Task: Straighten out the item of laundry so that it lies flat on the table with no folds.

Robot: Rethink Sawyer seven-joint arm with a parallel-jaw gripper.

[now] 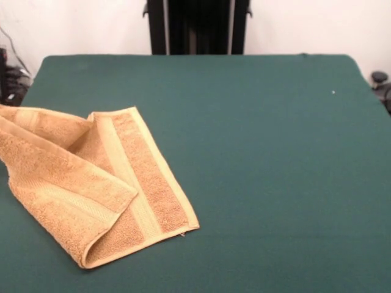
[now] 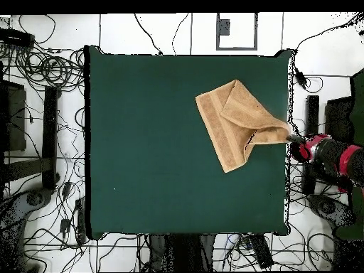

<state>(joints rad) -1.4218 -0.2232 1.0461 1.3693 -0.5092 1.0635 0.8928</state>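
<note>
The golden-tan towel [image 1: 104, 183] lies folded over itself at the left of the green table [image 1: 263, 159] in the front view, with one part running off the picture's left edge. In the overhead view the towel [image 2: 231, 128] is near the table's [image 2: 149, 142] right edge. One corner is drawn out to a point at my gripper [image 2: 291, 138]. The gripper is at the table's right edge and looks shut on that corner. The red and black arm [image 2: 330, 153] reaches in from the right. The front view does not show the gripper.
The black pedestal [image 1: 197, 27] stands behind the table's far edge. Cables [image 2: 43, 71] and dark equipment lie on the floor around the table. A small white speck [image 1: 333, 92] is on the cloth at the far right.
</note>
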